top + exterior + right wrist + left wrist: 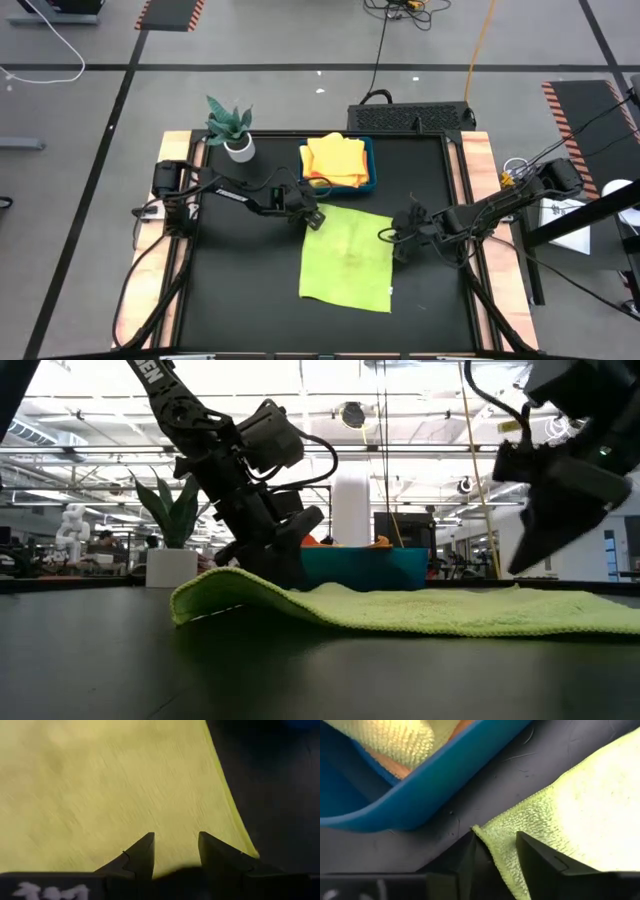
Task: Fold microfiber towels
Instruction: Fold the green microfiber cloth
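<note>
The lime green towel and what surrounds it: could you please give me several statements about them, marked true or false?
1. The lime green towel lies spread open on the black table. True.
2. The left gripper has the towel's corner between its fingers. True.
3. The blue tray is empty. False: it holds yellow and orange towels.
4. The right gripper is over the potted plant. False: it is at the lime green towel's edge on the right arm's side, with its fingers apart.
5. The potted plant stands on the lime green towel. False: it stands apart, near the table's far corner on the left arm's side.
</note>
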